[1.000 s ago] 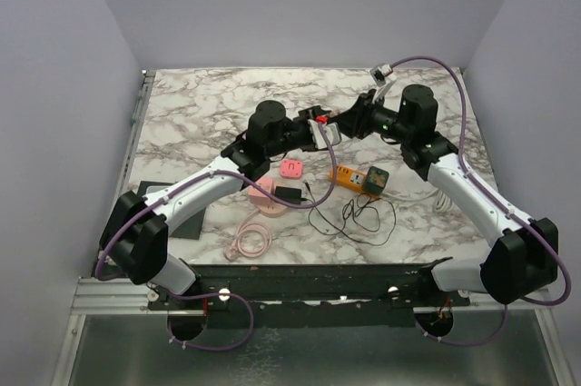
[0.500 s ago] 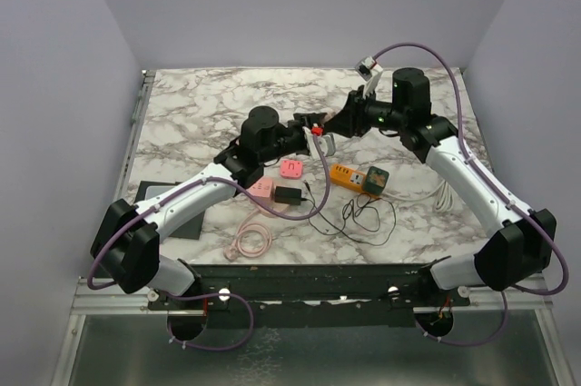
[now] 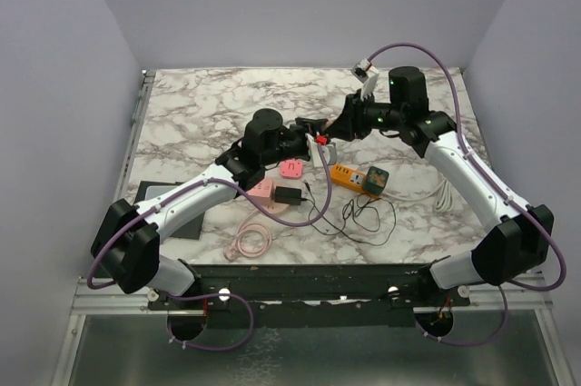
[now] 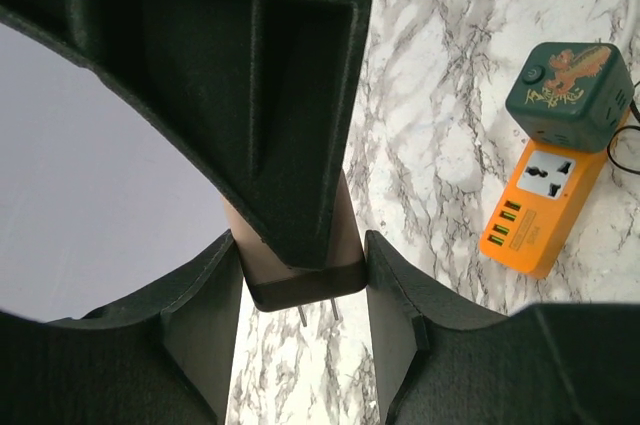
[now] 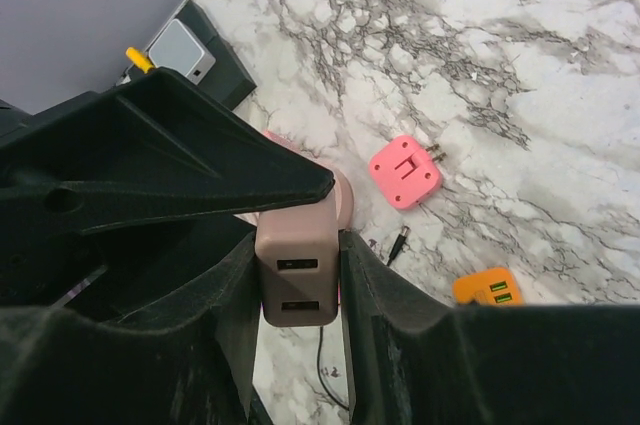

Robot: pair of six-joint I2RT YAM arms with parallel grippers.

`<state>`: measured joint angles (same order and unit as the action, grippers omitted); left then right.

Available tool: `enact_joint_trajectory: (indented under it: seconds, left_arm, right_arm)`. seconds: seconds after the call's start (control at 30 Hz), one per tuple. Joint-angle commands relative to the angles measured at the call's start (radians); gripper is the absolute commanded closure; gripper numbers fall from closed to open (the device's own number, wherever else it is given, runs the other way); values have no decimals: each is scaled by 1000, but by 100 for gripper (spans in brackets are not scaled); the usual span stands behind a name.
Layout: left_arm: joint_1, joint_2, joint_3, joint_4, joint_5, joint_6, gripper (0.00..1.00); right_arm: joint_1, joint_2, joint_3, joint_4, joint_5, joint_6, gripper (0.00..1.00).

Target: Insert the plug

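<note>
A beige USB charger plug (image 3: 320, 140) is held in the air between both grippers above the table's middle. My left gripper (image 3: 315, 138) is shut on its sides; in the left wrist view (image 4: 300, 247) the plug (image 4: 300, 290) shows two prongs pointing down at the marble. My right gripper (image 3: 332, 132) is closed on its other pair of sides; in the right wrist view (image 5: 297, 245) the plug (image 5: 297, 285) shows two USB ports. The orange power strip (image 3: 348, 176) lies on the table below and to the right, and also shows in the left wrist view (image 4: 535, 207).
A green cube adapter (image 3: 377, 179) sits on the strip's right end. A pink plug (image 3: 291, 169), a black adapter (image 3: 289, 194), a pink round base (image 3: 262, 193), a coiled pink cable (image 3: 251, 241) and a loose black cable (image 3: 363, 215) lie near the front.
The right gripper turned a little, staying beside the left gripper. Both now grip the plug, which the right gripper alone held a second ago.
</note>
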<state>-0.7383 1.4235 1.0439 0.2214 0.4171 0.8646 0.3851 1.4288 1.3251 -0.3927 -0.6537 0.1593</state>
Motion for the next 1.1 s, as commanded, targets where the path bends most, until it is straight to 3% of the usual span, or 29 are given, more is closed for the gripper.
enact_joint_trajectory:
  seconds: [0.0,0.33,0.57,0.8,1.07]
  left_arm:
    - [-9,-10,-17,-49,17,39,68]
    - [-11,-7,-17,-54,9,52,69]
    - [-11,-5,-25,-55,1,63,69]
    - [-20,-4,-22,-62,19,67,69]
    - [-30,-6,-28,-90,14,101,70]
  right_arm:
    - [-10,28,51,-50,-18,-37,62]
    - [-11,60,85,-120,-56,-75,62]
    - [-4,74,85,-165,-101,-91,55]
    - [6,105,119,-170,-81,-76,70]
    - [7,119,145,-182,-88,-80,64]
